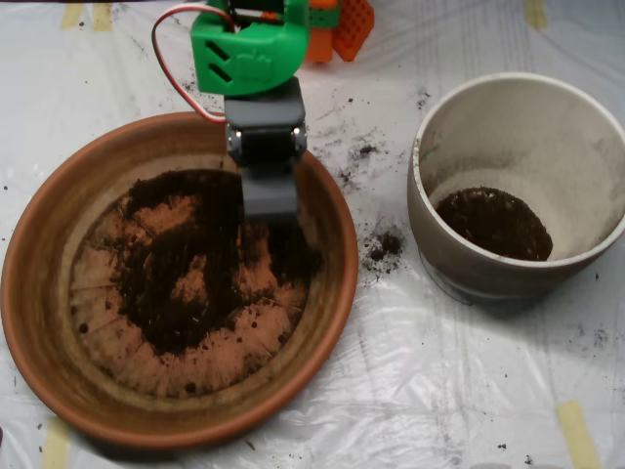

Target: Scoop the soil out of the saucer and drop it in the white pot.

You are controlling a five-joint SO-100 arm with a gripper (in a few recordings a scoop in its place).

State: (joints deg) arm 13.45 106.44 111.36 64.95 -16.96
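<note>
Soil (pixel 181 283) lay spread in a dark, ragged patch over the ridged base of the saucer (pixel 39 293), thickest toward the upper middle and thinning to crumbs near the lower rim, with bare terracotta showing through in the centre of the patch. The arm (pixel 251 54) reached down from above the saucer's upper rim, its green housing just outside that rim and a dark grey servo block below it, crossing over the rim into the dish. The scoop (pixel 270 200) pointed down into the saucer, its tip at the upper right part of the soil patch and apparently touching it; from overhead I could not tell how far its shells were parted or whether any soil sat inside. A red and white wire looped out from the green housing, above the saucer's rim. The white pot (pixel 469 264) stood to the right of the saucer, apart from it, with a dark layer of soil at its bottom. Loose crumbs dotted the plastic sheet (pixel 410 391) between saucer and pot.
</note>
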